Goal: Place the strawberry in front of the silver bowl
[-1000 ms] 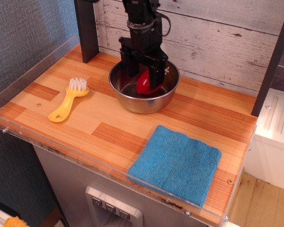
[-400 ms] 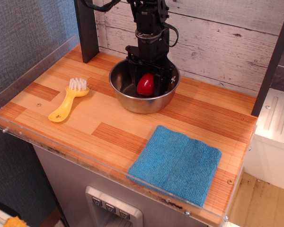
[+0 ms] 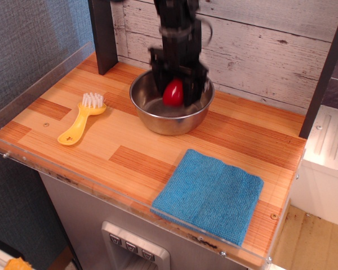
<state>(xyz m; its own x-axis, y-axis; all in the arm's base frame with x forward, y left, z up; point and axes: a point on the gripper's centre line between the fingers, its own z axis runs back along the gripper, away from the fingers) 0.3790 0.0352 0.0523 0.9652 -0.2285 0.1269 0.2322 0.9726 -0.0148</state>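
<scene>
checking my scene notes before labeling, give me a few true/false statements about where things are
1. The strawberry is held by the end effector above the inside of the bowl. True.
2. The brush lies on the blue cloth. False: it lies on the bare wood left of the bowl, apart from the cloth.
3. The cloth is nearer the table's front edge than the bowl. True.
4. The strawberry already sits on the table in front of the bowl. False: it is over the bowl, in the end effector.
5. The brush has a green handle. False: it is yellow.
</scene>
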